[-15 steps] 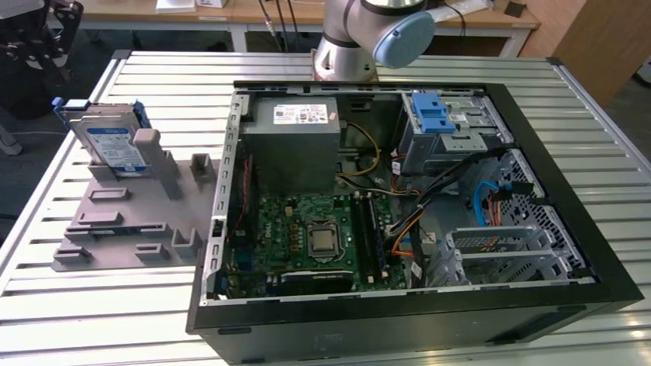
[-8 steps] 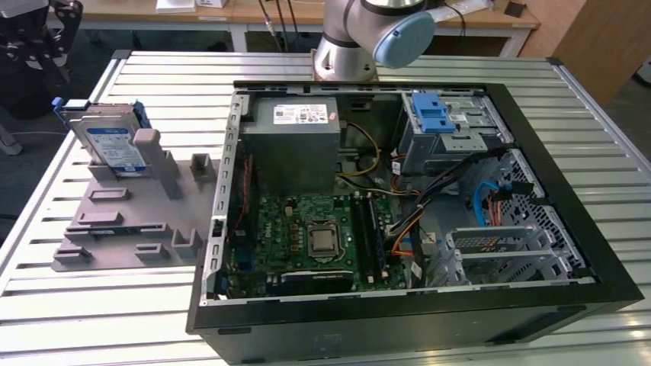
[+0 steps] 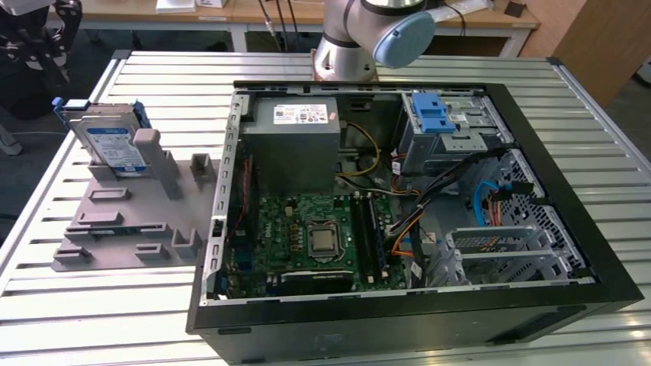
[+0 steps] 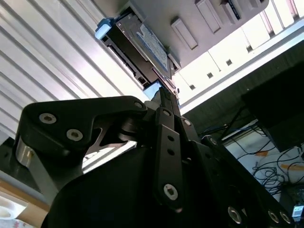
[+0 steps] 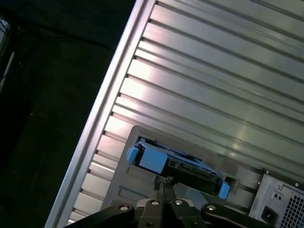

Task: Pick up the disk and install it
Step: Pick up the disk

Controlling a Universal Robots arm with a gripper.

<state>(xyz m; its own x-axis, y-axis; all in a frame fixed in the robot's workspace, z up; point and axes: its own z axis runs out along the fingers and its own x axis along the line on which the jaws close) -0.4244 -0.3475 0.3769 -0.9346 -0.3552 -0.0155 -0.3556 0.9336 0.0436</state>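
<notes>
— Locating the disk [image 3: 108, 142]: state its position.
— It stands on edge in a slot of the grey fixture [image 3: 122, 221] on the slatted table [image 3: 91, 320]. It is at the exterior view's left of the open computer case [image 3: 569, 301], apart from it.
— Appearance?
— Flat silver-grey body. A blue-and-white label [image 4: 155, 45] covers one broad face. A blue carrier bracket [image 5: 153, 159] frames the edges, with tabs at both ends.
— Condition of the gripper [image 5: 164, 182]?
— In both wrist views the fingers [image 4: 167, 137] meet at the tips, with nothing between them. The tips point toward the disk's upper edge without touching it.
— Arm [image 3: 351, 34]?
— Its base stands at the case's far side in the exterior view.
</notes>
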